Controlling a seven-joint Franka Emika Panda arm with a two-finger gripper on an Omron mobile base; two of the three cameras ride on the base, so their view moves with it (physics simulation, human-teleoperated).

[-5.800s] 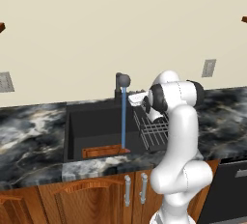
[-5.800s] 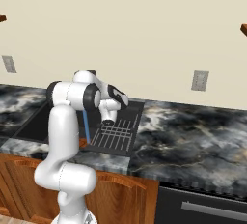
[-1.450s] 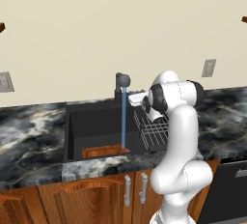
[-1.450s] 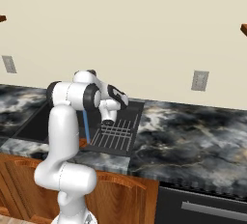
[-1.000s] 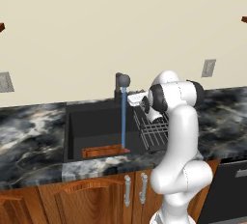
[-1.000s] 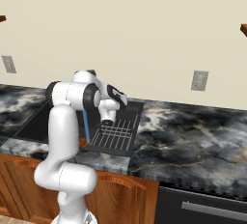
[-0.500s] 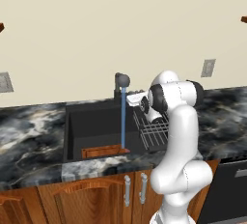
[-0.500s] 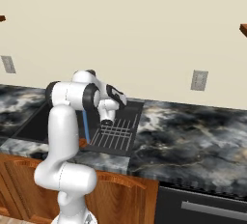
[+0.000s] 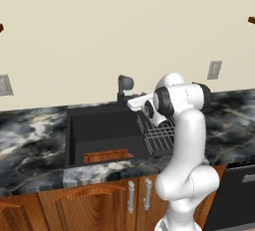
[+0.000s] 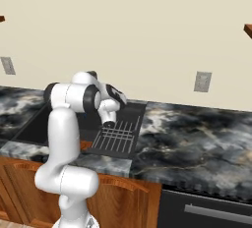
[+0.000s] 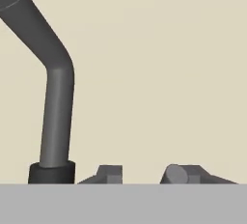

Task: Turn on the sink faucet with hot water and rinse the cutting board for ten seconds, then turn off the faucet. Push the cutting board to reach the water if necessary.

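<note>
Dark marbled counter under a plain cream wall, black sink with cutting board at its near edge, faucet behind, gripper beside it, fingers apart, empty, wooden cabinets below.

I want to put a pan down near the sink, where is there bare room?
The counter right of the wire rack is one long bare stretch, and there is a shorter one left of the sink. The basin floor is bare behind the cutting board. It is crowded at the faucet, where the gripper sits.
</note>
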